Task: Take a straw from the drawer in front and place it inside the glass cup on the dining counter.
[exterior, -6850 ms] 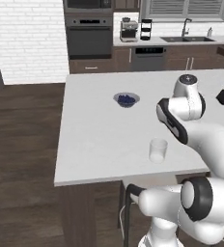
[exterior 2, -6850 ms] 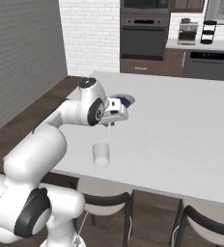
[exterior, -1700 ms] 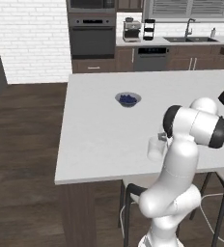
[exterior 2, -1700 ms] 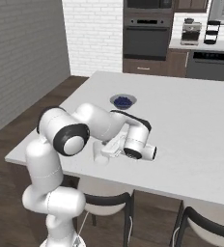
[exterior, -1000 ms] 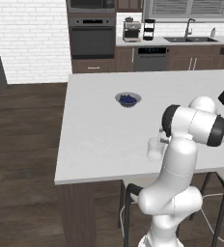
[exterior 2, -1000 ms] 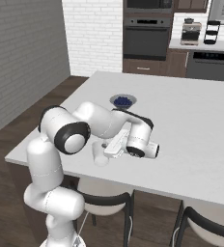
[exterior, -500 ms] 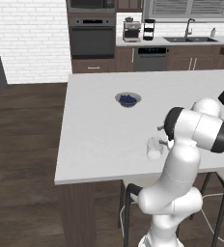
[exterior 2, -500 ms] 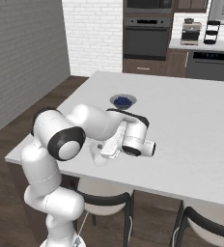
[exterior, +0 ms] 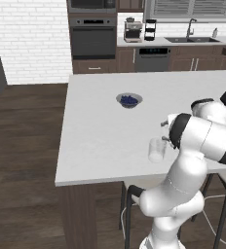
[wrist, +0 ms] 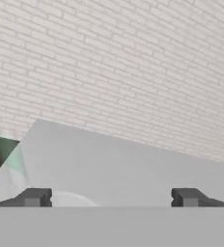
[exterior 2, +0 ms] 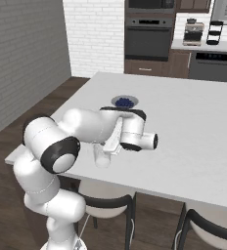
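Right now the white arm folds low over the near edge of the tabletop point(exterior: 100, 141), its wrist lying almost level just above the white surface. In the hand view the tool point(wrist: 109, 198) has its two dark fingertips point(wrist: 34, 197) set wide apart with nothing between them, looking across the pale top toward a white brick wall point(wrist: 133, 72). The glass cup point(exterior: 157, 150) stands upright on the tabletop near the front edge, just beside the hand; from the right base view the cup point(exterior 2: 102, 156) sits just below and in front of the hand, partly overlapped by it, and whether they touch cannot be told. A curved pale rim shows at the bottom of the hand view between the fingertips, too faint to name with certainty. No straw can be made out; if one is in the cup, it is too thin to tell. Farther back on the tabletop, well apart from the cup, a grey bowl point(exterior: 129, 100) holds blue berries. Behind it, against the far wall, stand a dark oven point(exterior: 93, 36) and brown cabinets point(exterior: 197, 57).
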Robot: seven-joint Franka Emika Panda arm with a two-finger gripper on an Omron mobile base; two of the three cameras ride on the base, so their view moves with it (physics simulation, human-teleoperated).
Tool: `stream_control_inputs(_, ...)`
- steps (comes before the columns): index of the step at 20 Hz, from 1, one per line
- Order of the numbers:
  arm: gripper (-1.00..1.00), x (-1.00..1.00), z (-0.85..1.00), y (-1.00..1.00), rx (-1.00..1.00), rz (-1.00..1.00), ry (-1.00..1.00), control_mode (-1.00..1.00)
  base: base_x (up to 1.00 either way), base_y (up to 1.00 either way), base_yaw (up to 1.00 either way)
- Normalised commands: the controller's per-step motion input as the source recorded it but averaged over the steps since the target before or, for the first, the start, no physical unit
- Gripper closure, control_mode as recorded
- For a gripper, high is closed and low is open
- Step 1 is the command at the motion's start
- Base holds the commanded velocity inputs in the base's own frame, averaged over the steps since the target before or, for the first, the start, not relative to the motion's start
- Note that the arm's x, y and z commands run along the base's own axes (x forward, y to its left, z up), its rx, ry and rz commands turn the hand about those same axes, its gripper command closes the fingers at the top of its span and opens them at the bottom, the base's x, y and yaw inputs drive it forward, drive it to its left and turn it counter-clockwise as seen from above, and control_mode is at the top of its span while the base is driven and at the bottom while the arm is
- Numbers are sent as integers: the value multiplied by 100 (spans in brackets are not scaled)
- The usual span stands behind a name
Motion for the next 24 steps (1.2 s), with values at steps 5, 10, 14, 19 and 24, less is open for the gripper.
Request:
stream_control_inputs(5,-100,3,38,-15,-18,-3,-2,-100,0,0,0)
stream_control_inputs(10,-100,-64,56,-5,-28,0,-17,-100,0,0,0)
stream_control_inputs(14,-100,-100,44,0,-39,0,-17,-100,0,0,0)
stream_control_inputs(19,-100,-97,27,-3,-42,0,-6,-100,0,0,0)
stream_control_inputs(24,-100,-73,3,-23,-40,0,0,-100,0,0,0)
